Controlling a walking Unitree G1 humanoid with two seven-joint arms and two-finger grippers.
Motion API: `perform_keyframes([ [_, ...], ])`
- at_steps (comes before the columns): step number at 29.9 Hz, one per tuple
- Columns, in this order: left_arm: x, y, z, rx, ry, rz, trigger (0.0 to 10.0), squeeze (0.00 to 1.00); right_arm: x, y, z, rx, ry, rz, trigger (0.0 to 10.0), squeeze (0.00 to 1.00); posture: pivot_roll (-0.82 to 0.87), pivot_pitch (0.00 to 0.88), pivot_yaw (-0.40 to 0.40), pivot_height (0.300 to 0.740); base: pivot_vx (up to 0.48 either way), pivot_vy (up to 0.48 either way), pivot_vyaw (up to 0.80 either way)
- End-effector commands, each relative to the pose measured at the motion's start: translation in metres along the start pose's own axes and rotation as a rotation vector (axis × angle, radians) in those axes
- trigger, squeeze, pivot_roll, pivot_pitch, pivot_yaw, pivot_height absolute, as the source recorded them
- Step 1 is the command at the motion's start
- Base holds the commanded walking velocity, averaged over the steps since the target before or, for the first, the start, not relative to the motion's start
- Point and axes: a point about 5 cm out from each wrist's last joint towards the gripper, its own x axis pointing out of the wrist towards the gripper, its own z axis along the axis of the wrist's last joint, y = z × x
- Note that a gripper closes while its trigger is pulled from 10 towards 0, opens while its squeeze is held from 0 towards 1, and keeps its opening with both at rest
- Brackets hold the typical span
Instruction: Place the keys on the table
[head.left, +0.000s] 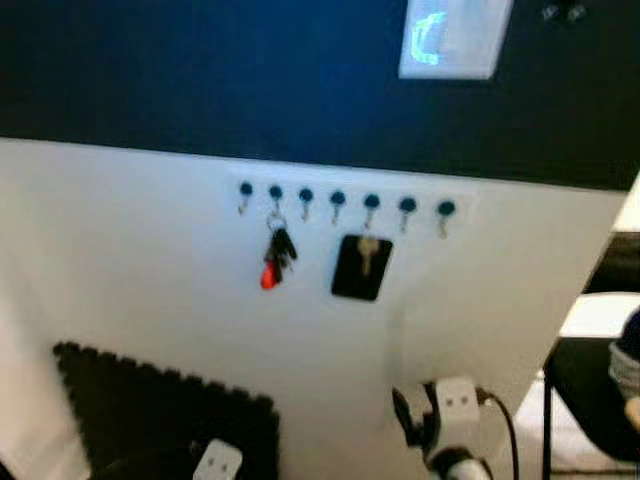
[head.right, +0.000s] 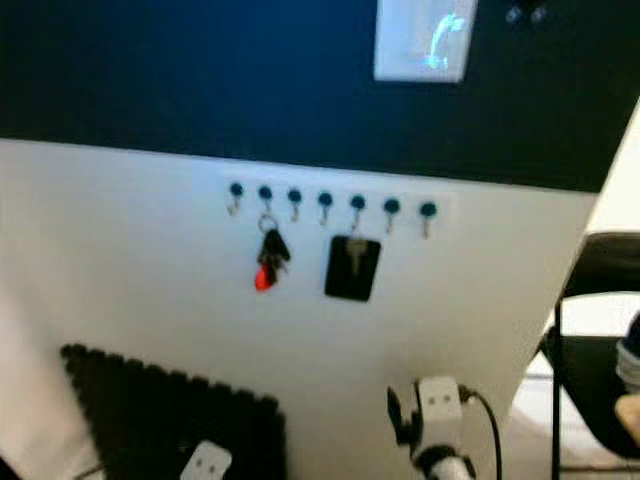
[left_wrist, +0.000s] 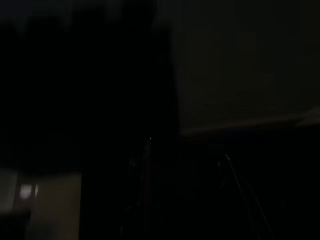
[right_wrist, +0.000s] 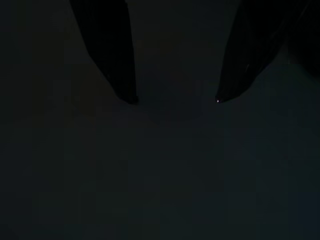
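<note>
The task is looking barely begun. The bunch of dark keys with a red fob (head.left: 276, 257) is hanging from the second hook in a row of small blue-capped hooks (head.left: 340, 205) on the white wall panel (head.left: 130, 240), so it is not yet grasped, and everything is left to do: reaching up, lifting the ring off its hook, carrying it away and setting it down on a worktop. No surface that is clearly the target can be made out, though something pale is showing at the far right edge of the head views.

The right end effector (right_wrist: 175, 97) is sitting low, close to the white panel, with its white wrist housing (head.left: 455, 410) and black cable showing at the bottom of the head views. Its wrist view is very dark, but two black fingers (right_wrist: 107, 50) are standing clearly apart with a wide gap between their tips, so it is spread and holding nothing. The keys are hanging well above it and off to its left; a single silver key on a black square tag (head.left: 362, 266) is hanging above it, nearer than the bunch.

The left end effector is idling low down; its wrist view is too dark to tell how its fingers are set. A black textured mat (head.left: 150, 410) is lying against the panel beside the right end effector, on its left.
</note>
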Motion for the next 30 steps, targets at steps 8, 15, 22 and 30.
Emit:
perform_keyframes([
  [8,-0.003,0.001,0.025,0.001,-0.171,-0.096,10.0,0.00,0.000,0.029,0.042,0.012,-0.261,0.111,10.0,0.00,0.06,0.008,0.009,0.740,0.000,0.000,0.00],
  [15,-0.008,-0.008,0.037,0.089,-0.262,-0.190,10.0,0.00,-0.006,0.041,0.056,-0.036,-0.327,0.170,10.0,0.00,0.06,0.017,0.010,0.740,0.000,0.000,0.00],
  [22,-0.018,-0.003,0.073,0.103,-0.472,-0.167,10.0,0.00,-0.006,0.040,0.072,-0.083,-0.393,0.133,10.0,0.00,0.05,0.024,0.013,0.740,0.000,0.000,0.00],
  [30,-0.019,0.001,0.108,0.094,-0.606,-0.117,10.0,0.00,0.017,0.049,0.094,-0.040,-0.417,0.156,10.0,1.00,0.05,0.027,0.010,0.740,0.000,0.000,0.00],
])
